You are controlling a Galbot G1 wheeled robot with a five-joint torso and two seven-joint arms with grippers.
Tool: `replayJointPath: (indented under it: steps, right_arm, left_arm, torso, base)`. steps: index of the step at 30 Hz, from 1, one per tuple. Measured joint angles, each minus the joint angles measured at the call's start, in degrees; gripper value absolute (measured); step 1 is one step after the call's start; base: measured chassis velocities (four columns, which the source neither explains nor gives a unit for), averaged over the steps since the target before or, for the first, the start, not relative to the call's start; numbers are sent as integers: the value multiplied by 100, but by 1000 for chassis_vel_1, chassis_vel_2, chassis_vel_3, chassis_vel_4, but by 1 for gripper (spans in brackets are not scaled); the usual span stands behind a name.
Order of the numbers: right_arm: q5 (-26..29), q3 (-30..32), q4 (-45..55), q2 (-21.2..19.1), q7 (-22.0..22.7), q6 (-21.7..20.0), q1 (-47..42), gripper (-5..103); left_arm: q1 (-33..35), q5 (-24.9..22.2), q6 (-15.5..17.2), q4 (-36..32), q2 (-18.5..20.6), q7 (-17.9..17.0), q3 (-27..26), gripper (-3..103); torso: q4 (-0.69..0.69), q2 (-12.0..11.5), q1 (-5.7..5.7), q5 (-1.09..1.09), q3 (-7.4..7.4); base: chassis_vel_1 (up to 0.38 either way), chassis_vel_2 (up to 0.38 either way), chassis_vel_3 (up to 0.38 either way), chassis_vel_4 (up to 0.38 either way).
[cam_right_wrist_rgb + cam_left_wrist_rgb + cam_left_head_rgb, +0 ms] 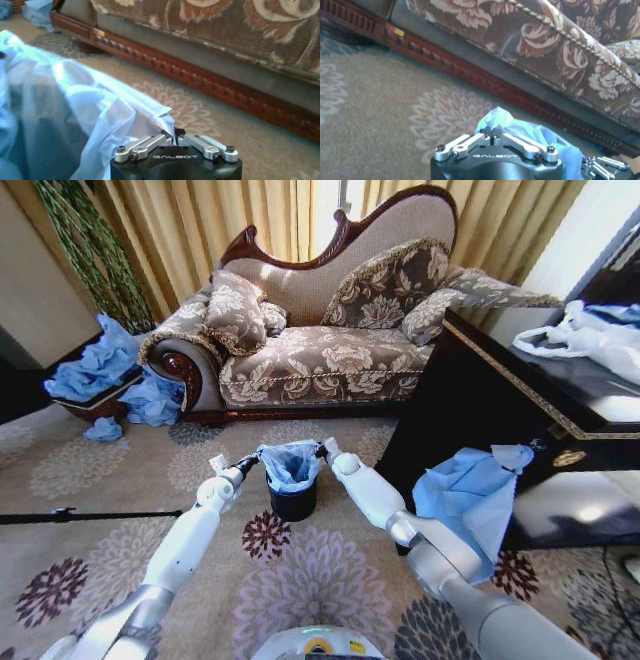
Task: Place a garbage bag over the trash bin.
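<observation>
The small black trash bin [293, 502] stands on the carpet in front of the sofa. The light-blue garbage bag [290, 464] sits in its mouth, with the rim bunched above the bin's top. My left gripper [251, 466] is at the bag's left edge, and its fingers [485, 132] are shut on the blue plastic [525, 131]. My right gripper [320, 448] is at the bag's right edge, shut on a pinched fold of the garbage bag [75, 112] at its fingertips [172, 137]. The bag is stretched between the two grippers.
The patterned sofa [320, 360] with its carved wooden base stands close behind the bin. A basket with a bunch of blue bags [95, 370] is at far left. A dark table [520, 410] on the right carries a blue bag [470, 490] and a white bag [590, 335].
</observation>
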Motion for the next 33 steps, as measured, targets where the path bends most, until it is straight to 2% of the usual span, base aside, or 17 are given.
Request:
replayJointPath:
  steps: [6, 8, 21, 25, 33]
  right_arm:
    - [-68, -2, -47, -28, -177, 86, -95, 0]
    - [-228, 83, -162, -30, -343, 265, -139, 0]
    - [-510, 273, -421, -15, -652, 593, -103, 0]
    - [-723, 310, -591, 0, -928, 624, 46, 0]
    - [-817, 335, -718, 57, -1021, 627, 136, 0]
  left_arm:
    - [58, 55, -5, 13, -97, -1, 69, 0]
    - [71, 76, -10, 24, -149, 2, 103, 0]
    - [57, 49, -14, 130, -149, 14, 55, 0]
    - [-5, 36, 8, 226, -139, -22, 5, 0]
    - [-277, -87, 197, 456, -111, -152, 20, 0]
  torso:
    - [0, 0, 0, 0, 0]
    - [-1, 0, 0, -1, 0]
    - [1, 0, 0, 0, 0]
    - [0, 0, 0, -1, 0]
    - [1, 0, 0, -1, 1]
  base:
    - [0, 0, 0, 0]
    - [0, 0, 0, 0]
    - [0, 0, 0, 0]
    - [0, 0, 0, 0]
    - [0, 0, 0, 0]
